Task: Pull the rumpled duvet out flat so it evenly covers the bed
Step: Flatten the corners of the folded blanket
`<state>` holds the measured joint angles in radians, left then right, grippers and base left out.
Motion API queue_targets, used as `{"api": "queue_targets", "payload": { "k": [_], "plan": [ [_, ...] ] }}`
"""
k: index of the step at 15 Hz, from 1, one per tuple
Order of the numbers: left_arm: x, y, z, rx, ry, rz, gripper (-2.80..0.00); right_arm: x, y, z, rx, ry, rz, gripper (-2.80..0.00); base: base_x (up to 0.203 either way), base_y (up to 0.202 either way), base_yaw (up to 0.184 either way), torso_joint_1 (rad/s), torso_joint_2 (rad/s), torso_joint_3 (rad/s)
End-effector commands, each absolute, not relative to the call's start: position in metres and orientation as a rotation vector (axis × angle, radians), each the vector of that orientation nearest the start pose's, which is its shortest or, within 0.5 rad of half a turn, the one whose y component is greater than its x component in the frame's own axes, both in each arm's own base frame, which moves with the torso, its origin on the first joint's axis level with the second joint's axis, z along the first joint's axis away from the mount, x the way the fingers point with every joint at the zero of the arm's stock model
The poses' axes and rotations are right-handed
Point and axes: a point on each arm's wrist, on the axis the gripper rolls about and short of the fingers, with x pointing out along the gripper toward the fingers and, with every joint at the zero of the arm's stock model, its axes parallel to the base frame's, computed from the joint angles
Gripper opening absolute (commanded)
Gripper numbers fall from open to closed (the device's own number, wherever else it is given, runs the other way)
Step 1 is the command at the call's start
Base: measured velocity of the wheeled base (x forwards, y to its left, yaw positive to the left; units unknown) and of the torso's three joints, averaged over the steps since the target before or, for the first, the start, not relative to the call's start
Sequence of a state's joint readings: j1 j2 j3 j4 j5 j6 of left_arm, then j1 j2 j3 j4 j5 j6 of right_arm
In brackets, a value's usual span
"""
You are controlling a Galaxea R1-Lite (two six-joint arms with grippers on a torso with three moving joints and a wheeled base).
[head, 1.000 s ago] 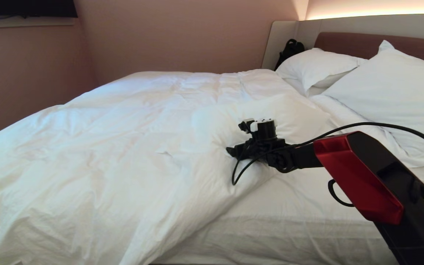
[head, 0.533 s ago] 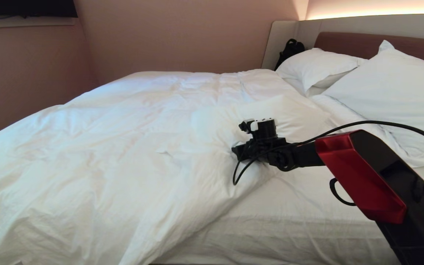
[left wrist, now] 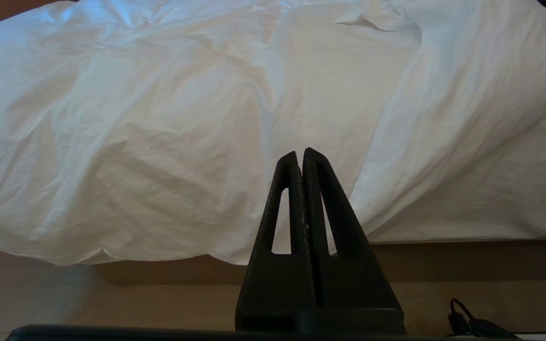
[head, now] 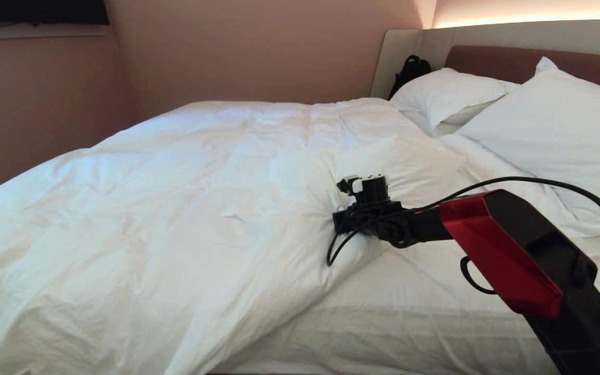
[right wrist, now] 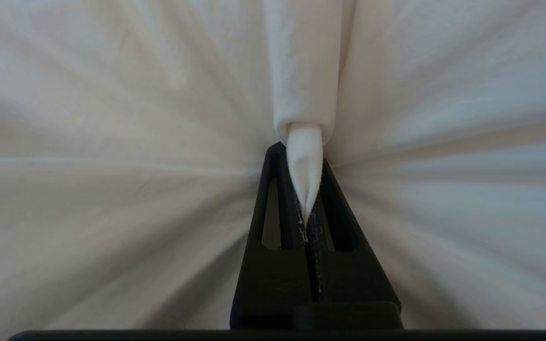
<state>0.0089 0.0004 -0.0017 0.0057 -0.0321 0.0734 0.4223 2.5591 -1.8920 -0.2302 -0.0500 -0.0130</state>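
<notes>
Nearest the bed's [head: 414, 333] side edge, the left gripper [left wrist: 303, 158] hangs parked with its fingers pressed together on nothing, short of the duvet's [head: 175, 198] overhanging hem. Farther in, near where the duvet's folded-back corner leaves bare sheet [head: 435, 291], the right gripper [right wrist: 305, 189] is clenched on a pinched fold of the duvet, creases radiating from the bite. The duvet looks soft, puffy and light but bulky, so it should slide easily yet bunch; a hold at this edge seems sensible, though a thin pinch of cotton might slip. It is white, wrinkled, heaped toward the far side from the pillows [head: 550, 120] beyond.
</notes>
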Motion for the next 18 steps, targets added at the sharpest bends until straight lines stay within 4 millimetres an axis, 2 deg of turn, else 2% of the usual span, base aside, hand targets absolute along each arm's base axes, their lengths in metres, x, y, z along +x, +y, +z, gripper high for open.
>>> {"api": "queue_targets", "payload": {
  "k": [1,4,6,8,12,16,18],
  "plan": [
    [-0.023,-0.001,0.075,0.074,0.004,-0.023,-2.80,0.478,0.213,0.089,-0.108,0.400,0.369,-2.80,0.000,0.000,0.000,0.000,0.00,0.000],
    [-0.023,-0.001,0.075,0.074,0.004,-0.023,-2.80,0.470,0.206,0.116,-0.096,0.367,0.363,-2.80,0.000,0.000,0.000,0.000,0.00,0.000],
    [-0.023,-0.001,0.075,0.074,0.004,-0.023,-2.80,0.467,0.203,0.122,-0.096,0.365,0.360,-2.80,0.000,0.000,0.000,0.000,0.00,0.000],
    [-0.023,-0.001,0.075,0.074,0.004,-0.023,-2.80,0.455,0.195,0.144,-0.099,0.384,0.354,-2.80,0.000,0.000,0.000,0.000,0.00,0.000],
    [-0.023,-0.001,0.075,0.074,0.004,-0.023,-2.80,0.440,0.181,0.159,-0.128,0.501,0.338,-2.80,0.000,0.000,0.000,0.000,0.00,0.000],
    [-0.023,-0.001,0.075,0.074,0.004,-0.023,-2.80,0.416,0.162,0.182,-0.198,0.621,0.333,-2.80,0.000,0.000,0.000,0.000,0.00,0.000],
    [-0.023,-0.001,0.075,0.074,0.004,-0.023,-2.80,0.410,0.156,0.184,-0.235,0.643,0.339,-2.80,0.000,0.000,0.000,0.000,0.00,0.000]
  ]
}}
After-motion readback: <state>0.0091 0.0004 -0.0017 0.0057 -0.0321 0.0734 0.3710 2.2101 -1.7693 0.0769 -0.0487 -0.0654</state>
